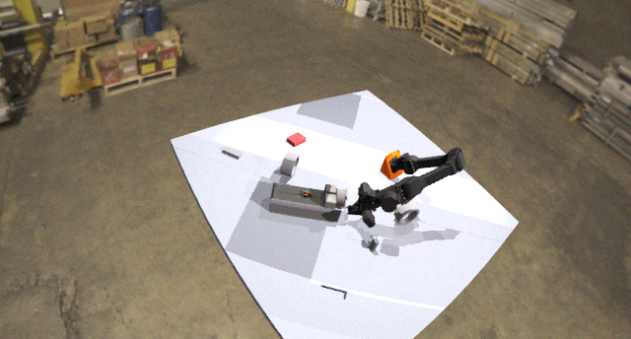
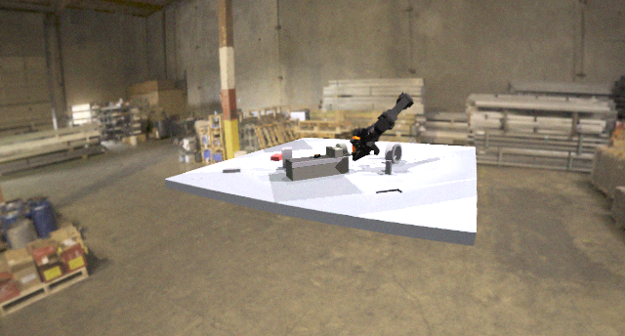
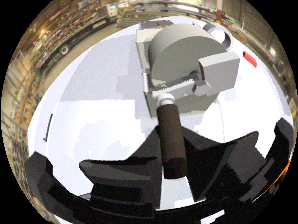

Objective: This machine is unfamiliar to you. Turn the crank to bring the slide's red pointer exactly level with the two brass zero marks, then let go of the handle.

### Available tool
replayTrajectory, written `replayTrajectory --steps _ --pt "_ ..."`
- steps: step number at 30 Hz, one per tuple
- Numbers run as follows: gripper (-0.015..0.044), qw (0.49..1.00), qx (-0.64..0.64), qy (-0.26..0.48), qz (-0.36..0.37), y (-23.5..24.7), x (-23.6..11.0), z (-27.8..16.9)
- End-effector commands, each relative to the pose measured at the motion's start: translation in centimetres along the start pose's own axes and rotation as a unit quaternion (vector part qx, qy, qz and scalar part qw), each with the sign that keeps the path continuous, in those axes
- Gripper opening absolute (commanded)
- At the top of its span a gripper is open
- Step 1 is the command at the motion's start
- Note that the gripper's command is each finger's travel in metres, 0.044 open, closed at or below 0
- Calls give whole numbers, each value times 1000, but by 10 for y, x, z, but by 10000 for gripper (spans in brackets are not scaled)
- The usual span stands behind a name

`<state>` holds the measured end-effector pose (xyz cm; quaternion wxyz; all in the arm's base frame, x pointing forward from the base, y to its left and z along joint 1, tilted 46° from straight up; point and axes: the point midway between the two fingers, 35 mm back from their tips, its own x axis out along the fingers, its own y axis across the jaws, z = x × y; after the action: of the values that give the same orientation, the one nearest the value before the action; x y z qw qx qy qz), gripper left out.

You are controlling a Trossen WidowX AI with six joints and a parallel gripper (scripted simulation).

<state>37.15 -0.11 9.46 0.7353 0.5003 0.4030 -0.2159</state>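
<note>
The machine is a long grey box [image 1: 296, 203] [image 2: 314, 168] on the white table [image 1: 424, 280] [image 2: 430, 214]. Its slide's small red pointer [image 1: 309, 193] sits on top near the middle; the brass marks are too small to judge against it. At the box's right end are a light grey block and the round crank disc [image 1: 338, 196] [image 3: 182, 56]. A dark brown handle [image 3: 173, 137] sticks out from the crank arm toward the wrist camera. My gripper [image 1: 352, 209] [image 2: 355, 152] [image 3: 165, 128] is shut on this handle, right beside the box's end.
A red block [image 1: 296, 139] [image 2: 276, 157], a grey roll [image 1: 290, 164] and a small grey bar [image 1: 231, 153] lie behind the machine. A grey wheel stands on the table by my arm. A black L-shaped key [image 1: 336, 291] [image 2: 389, 190] lies near the front.
</note>
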Motion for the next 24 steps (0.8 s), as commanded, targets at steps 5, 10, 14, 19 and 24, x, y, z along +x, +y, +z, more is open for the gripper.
replayTrajectory --steps 5,10,14,19,24 --pt "0 1000 -2 6 -3 -6 8 -8" --pt "0 1000 -2 6 -3 -8 10 -9" --pt "0 1000 -2 6 -3 -10 10 -10" --pt "0 1000 -2 6 -3 -11 11 -11" --pt "0 1000 -2 6 -3 -13 12 -11"
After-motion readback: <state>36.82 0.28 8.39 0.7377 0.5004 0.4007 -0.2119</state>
